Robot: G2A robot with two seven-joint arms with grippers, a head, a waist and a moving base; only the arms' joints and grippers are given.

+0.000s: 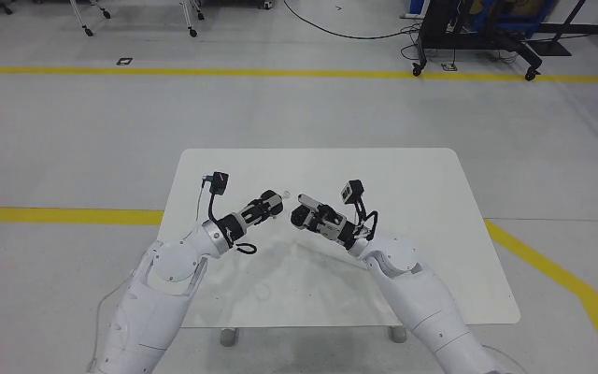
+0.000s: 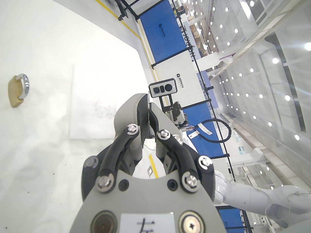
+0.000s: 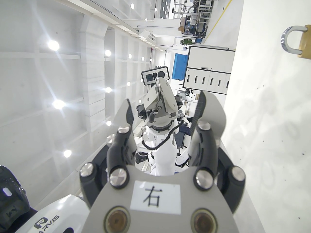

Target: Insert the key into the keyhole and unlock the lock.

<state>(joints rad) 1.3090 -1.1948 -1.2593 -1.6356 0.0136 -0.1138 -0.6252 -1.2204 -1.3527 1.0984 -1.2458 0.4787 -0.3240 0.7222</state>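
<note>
my left gripper (image 2: 148, 106) pinches the thin, stiff key (image 2: 148, 98); my right gripper (image 3: 165, 99) gapes wide, empty. the padlock (image 2: 18, 90) lies on the table (image 2: 60, 37), apart: probably heavy, slick brass, so i'd clamp its body.

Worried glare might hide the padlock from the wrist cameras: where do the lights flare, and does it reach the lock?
Right wrist view: ceiling lights flare into starbursts, well away from the padlock on the white table. Left wrist view: streaks from ceiling lights, padlock clear of them. Top view: table evenly lit, no glare.
</note>
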